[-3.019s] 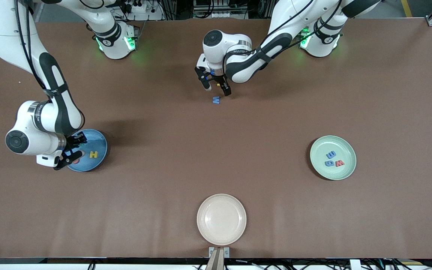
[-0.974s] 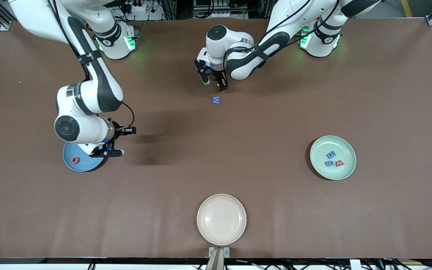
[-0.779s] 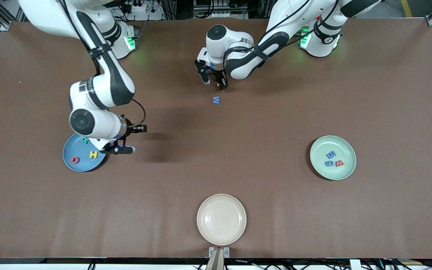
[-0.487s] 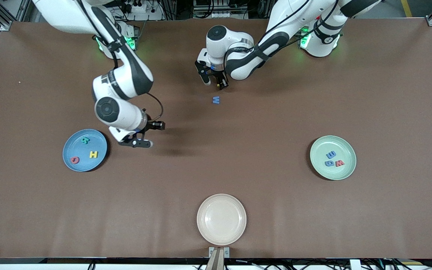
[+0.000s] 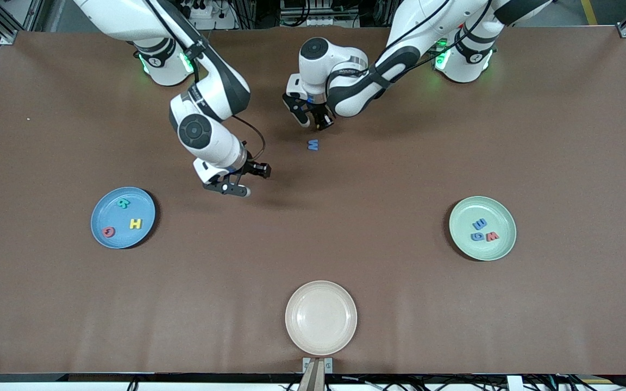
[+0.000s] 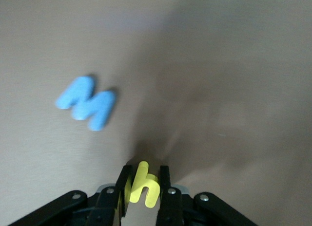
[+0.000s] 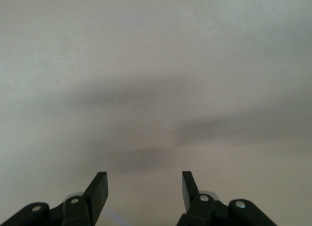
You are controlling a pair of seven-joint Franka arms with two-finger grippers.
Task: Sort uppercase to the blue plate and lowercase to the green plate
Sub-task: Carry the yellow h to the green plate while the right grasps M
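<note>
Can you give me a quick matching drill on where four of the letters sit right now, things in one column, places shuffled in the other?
Things:
1. yellow h
2. blue W
3. red w
4. yellow H

Places:
A. on the blue plate
B. on the bare table
C. on the green plate
D. pinched in the left gripper

Pairs: 1-D, 2-B, 3-C, 4-A
</note>
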